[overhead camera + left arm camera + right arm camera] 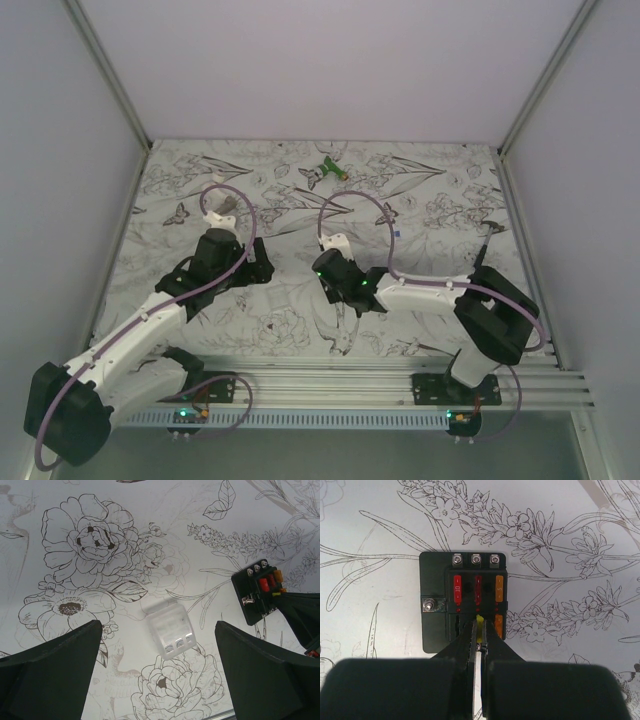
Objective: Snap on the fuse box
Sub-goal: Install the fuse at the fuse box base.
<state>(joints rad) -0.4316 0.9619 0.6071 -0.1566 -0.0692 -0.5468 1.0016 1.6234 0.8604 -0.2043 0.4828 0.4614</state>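
1. Closest to the right wrist camera, the right gripper has its two black fingers pressed together with only a slit between them, and a thin yellow fuse is pinched at the tips
2. Those tips are over the near half of the fuse box, at its lower row of slots; whether they touch it or hang just above cannot be told
3. The fuse box lies flat on the flower-printed table with its top face up
4. Its far row holds a red fuse, a darker red fuse and an orange fuse, and a second orange one sits in the near row just right of the fingertips
5. Three screws line the far edge of the box and a metal terminal sits on its left side
6. From the left wrist camera, the left gripper stands spread wide and holds nothing; its fingers frame a clear plastic cover that lies on the cloth between them, touching neither
7. In that view the fuse box sits beyond the left gripper's right finger, apart from the clear plastic cover, with the right gripper's tips coming onto it from the right edge
8. From above, the left arm and the right arm both lean in toward mid-table, and a green-and-white tool lies well apart near the far edge
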